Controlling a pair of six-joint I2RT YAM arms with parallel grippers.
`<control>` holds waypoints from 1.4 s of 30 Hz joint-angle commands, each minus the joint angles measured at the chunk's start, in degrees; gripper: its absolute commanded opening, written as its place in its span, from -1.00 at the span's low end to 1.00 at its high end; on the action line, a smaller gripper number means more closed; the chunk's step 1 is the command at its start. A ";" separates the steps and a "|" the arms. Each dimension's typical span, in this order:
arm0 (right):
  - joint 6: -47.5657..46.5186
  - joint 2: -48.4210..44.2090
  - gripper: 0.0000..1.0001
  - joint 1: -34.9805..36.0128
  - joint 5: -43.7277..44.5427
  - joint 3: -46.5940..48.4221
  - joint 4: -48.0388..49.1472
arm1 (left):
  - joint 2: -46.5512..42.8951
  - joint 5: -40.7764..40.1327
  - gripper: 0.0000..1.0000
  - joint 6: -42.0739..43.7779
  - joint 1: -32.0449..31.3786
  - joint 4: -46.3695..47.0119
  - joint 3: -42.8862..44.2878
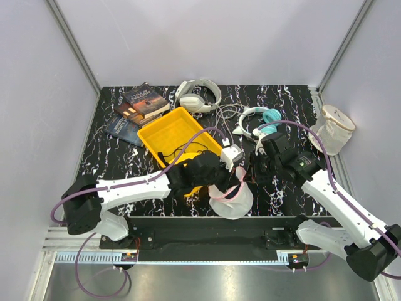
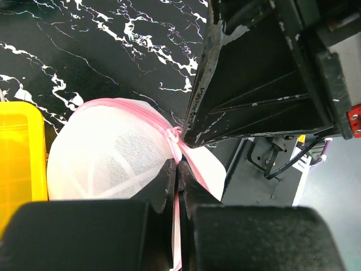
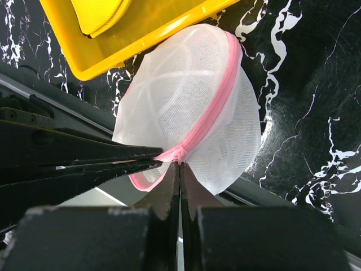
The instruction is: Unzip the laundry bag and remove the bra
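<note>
White laundry bag (image 3: 180, 107), pink zipper (image 3: 217, 101); yellow tray (image 1: 177, 128); black table (image 1: 291, 100) veined white.

I work in a robot lab cell. Plain pale panels (image 1: 207, 37) close me in on three sides, held by bare aluminium posts (image 1: 72, 44). My left arm (image 1: 135, 186) and right arm (image 1: 338, 200) are bolted side by side by a metal rail (image 1: 188, 256), and purple cables (image 1: 78, 269) loop loose from their bases. The table (image 1: 294, 103) has a black marbled top. On it sits a mix that fits no single room: books (image 1: 141, 106), white headphones (image 1: 197, 95), teal headphones (image 1: 263, 122), a yellow tray (image 1: 172, 128) and a cream mesh bag (image 1: 332, 132).
</note>
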 commanded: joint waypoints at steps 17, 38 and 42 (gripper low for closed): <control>0.94 4.95 -1.00 -0.69 9.18 -0.10 0.95 | -9.63 6.24 -1.00 2.88 -0.24 4.10 -9.01; 0.77 1.53 -1.00 -0.51 -0.75 0.51 1.48 | -6.48 1.15 0.26 2.18 -0.24 1.73 -0.23; 1.29 0.39 -1.00 -0.34 -1.63 0.60 1.57 | -3.49 0.61 0.27 2.09 -0.15 1.03 2.58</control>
